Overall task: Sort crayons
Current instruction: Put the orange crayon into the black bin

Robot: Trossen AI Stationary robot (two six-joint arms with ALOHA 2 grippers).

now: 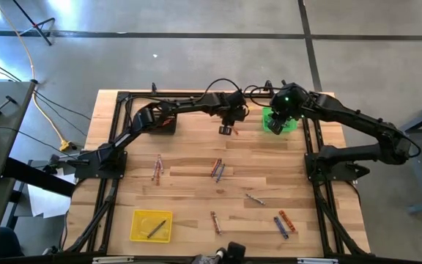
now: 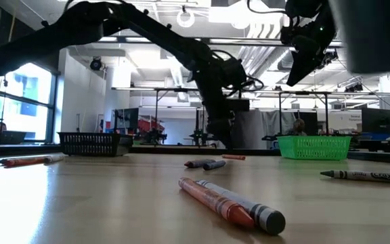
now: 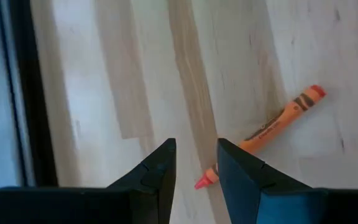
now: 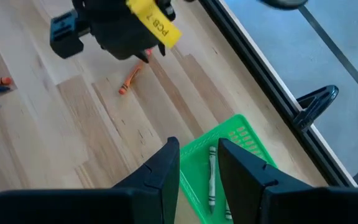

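hovering over an orange crayon, left gripper has jaws slightly apart, empty; shd centre before closing; right gripper, also apart, above green basket.

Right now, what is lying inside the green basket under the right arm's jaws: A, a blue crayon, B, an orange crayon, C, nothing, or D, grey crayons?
D: the right wrist view shows grey crayons lying in the green basket, with no orange or blue among them.
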